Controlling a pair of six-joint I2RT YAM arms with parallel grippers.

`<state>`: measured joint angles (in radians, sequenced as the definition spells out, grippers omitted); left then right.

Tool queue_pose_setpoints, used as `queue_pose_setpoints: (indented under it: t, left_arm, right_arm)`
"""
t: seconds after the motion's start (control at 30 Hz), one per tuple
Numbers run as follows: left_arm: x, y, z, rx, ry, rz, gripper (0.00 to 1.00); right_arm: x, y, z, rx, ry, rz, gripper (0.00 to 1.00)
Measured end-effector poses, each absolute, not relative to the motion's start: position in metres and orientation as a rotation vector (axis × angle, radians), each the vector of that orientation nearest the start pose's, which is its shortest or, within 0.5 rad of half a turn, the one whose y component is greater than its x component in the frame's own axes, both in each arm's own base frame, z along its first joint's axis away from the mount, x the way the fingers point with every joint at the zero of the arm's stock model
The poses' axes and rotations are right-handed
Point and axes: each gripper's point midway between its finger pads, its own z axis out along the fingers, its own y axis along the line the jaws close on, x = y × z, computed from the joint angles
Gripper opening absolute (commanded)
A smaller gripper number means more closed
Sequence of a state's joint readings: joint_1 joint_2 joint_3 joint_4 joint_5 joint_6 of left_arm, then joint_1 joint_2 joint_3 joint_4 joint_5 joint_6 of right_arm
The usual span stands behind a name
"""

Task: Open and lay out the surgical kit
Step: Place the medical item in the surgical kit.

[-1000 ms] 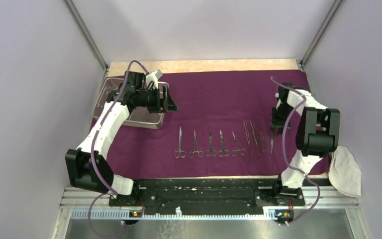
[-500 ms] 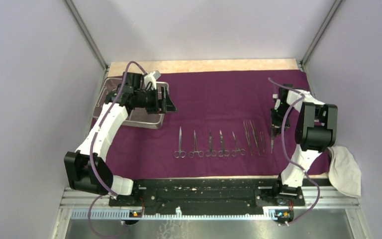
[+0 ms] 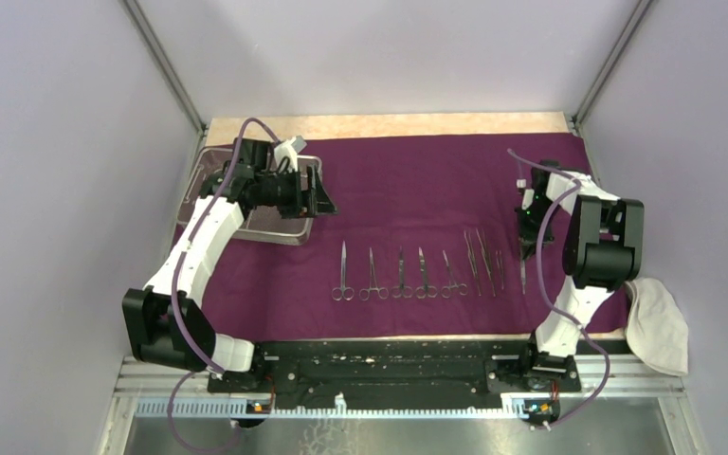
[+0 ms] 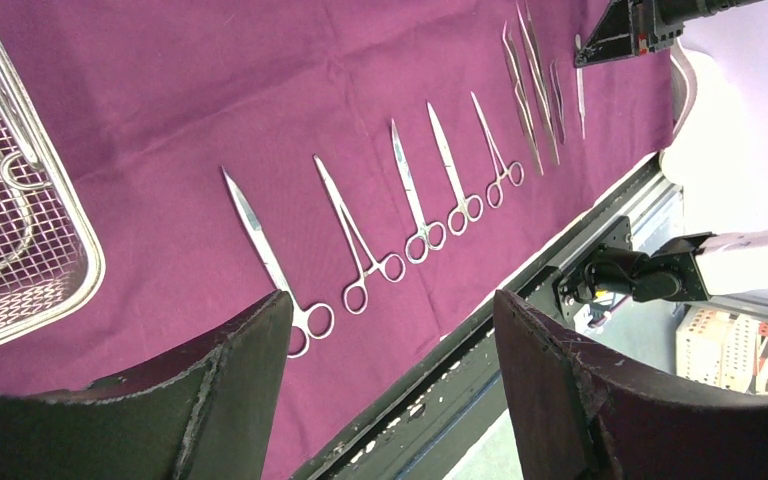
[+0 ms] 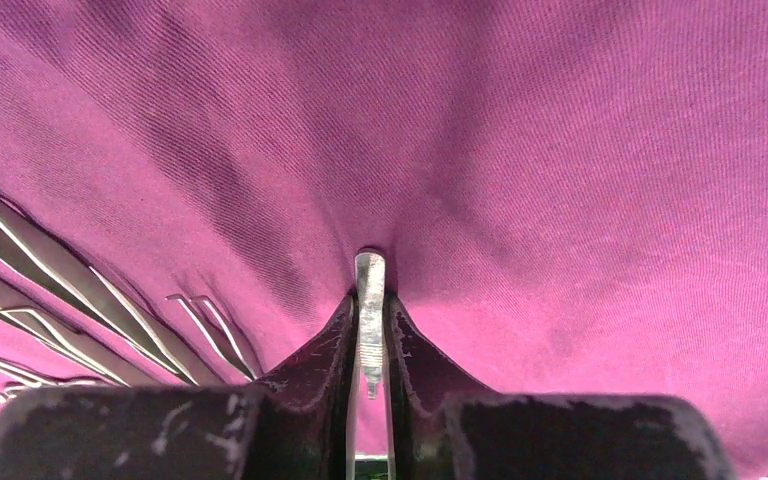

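Observation:
The dark purple cloth [image 3: 417, 180] lies spread over the table. On it is a row of several steel scissor-like instruments [image 3: 400, 275] and tweezers [image 3: 482, 258], also seen in the left wrist view [image 4: 415, 190]. The empty wire-mesh tray [image 3: 246, 224] sits at the cloth's left end [image 4: 20, 200]. My left gripper [image 3: 318, 195] hangs open above the cloth beside the tray, nothing between its fingers [image 4: 250, 360]. My right gripper [image 3: 528, 243] is down at the row's right end, shut on a slim flat steel instrument [image 5: 369, 275] that lies against the cloth [image 5: 560, 150].
A crumpled white cloth [image 3: 659, 322] lies off the purple cloth's near right corner. A strip of bare wooden table [image 3: 389, 125] shows along the back. The black base rail [image 3: 389, 365] runs along the near edge, and grey walls stand on both sides.
The right gripper's jaws have closed onto the slim instrument at the row's right end, which has shifted slightly right. The left arm has barely moved.

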<state>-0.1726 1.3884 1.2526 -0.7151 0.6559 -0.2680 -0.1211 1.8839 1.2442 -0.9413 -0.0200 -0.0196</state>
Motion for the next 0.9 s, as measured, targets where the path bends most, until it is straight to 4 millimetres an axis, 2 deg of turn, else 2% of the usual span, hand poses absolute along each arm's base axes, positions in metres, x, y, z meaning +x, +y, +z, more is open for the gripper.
queue_pose_setpoints:
  t: [0.43,0.67,0.9]
  left_arm:
    - [0.301,-0.172,0.216,0.183,2.422,-1.015,0.8]
    - [0.301,-0.172,0.216,0.179,2.42,-1.022,0.8]
    - [0.3,-0.174,0.218,0.18,2.417,-1.04,0.8]
  right_arm:
    - [0.291,-0.031,0.018,0.075,3.134,0.042,0.07]
    - [0.292,-0.031,0.018,0.039,3.132,-0.007,0.08]
    - [0.295,-0.031,0.028,0.01,3.1,-0.063,0.08]
